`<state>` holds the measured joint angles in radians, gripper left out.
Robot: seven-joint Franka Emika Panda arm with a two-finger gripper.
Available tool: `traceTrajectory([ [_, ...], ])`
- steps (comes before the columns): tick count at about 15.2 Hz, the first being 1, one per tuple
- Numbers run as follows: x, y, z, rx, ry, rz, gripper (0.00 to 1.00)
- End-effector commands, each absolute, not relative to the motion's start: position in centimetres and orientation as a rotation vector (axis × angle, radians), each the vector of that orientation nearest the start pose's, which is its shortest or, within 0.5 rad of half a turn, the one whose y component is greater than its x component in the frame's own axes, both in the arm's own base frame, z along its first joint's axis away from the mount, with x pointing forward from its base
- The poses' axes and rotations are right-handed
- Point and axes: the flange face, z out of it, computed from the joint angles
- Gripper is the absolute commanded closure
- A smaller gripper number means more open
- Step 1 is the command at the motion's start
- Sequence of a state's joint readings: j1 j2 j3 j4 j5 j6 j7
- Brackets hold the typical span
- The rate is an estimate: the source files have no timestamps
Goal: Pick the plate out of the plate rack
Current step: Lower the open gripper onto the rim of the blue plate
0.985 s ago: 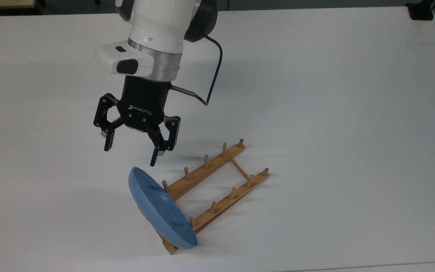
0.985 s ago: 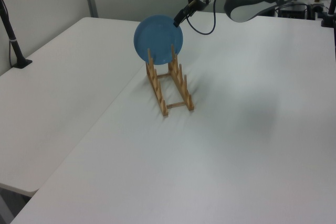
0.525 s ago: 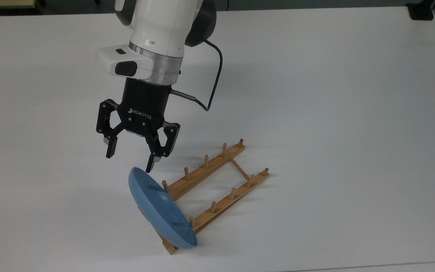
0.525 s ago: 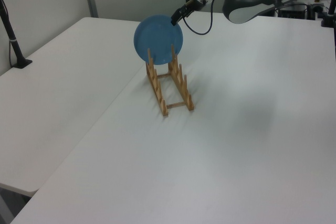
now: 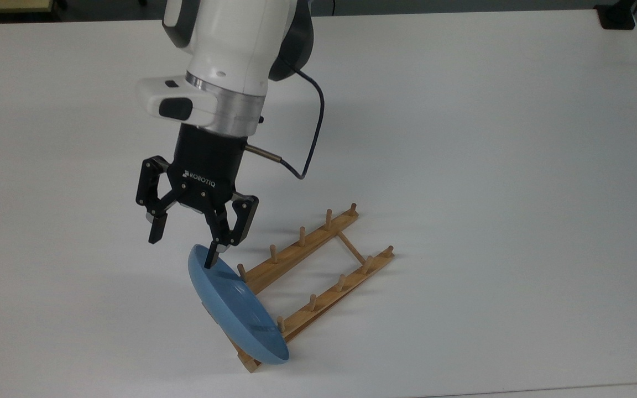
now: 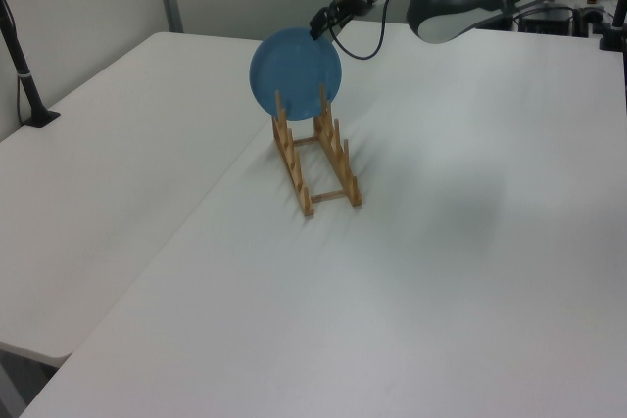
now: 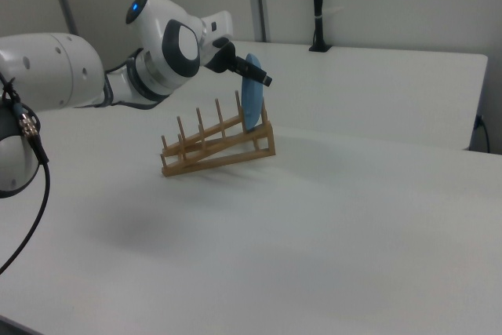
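The white table (image 5: 490, 138) carried the whole scene, with the robot's arm (image 5: 230, 50) reaching down over it toward the near end of the plate rack (image 5: 318, 260). The rack lay low on the table, running away from the claw toward the top view's right, its pegs standing bare except at the end just under the claw.

There stood the plate (image 5: 235, 307), on edge in the end slot, leaning a little, its top rim right beneath the claw (image 5: 183, 247). The claw hung with its fingers spread apart, gripping nothing. One fingertip (image 5: 212, 258) sat at the plate's top rim on the hollow side, and the other fingertip (image 5: 154, 235) hung off beyond the plate's back; whether the nearer tip touched the rim I couldn't tell.

The step looked to be the approach for the grasp, and the plate was not yet taken. To do it well, I reckoned the claw wanted to come down so the rim sat squarely between the two fingers, deep enough to catch more than the lip. Then close firmly; a glossy plate would likely slip from a shallow pinch. After that, lift straight up along the pegs, not sideways, or the rack might drag along with it.
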<state>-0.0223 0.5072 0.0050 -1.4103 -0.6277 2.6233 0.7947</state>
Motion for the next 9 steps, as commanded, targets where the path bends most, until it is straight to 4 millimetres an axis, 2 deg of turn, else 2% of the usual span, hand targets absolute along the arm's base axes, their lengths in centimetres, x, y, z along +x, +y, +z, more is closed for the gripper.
traceTrajectory([
  [1,76.3,0.0,47.1,-3.002,0.563,-1.364,0.29],
  [3,76.3,0.0,47.3,-2.998,0.566,-1.368,0.44],
  [6,76.2,0.1,47.6,-2.991,0.571,-1.371,0.54],
  [7,76.2,0.1,47.6,-2.992,0.573,-1.368,0.62],
  [9,76.0,0.1,48.3,-2.985,0.574,-1.379,0.71],
])
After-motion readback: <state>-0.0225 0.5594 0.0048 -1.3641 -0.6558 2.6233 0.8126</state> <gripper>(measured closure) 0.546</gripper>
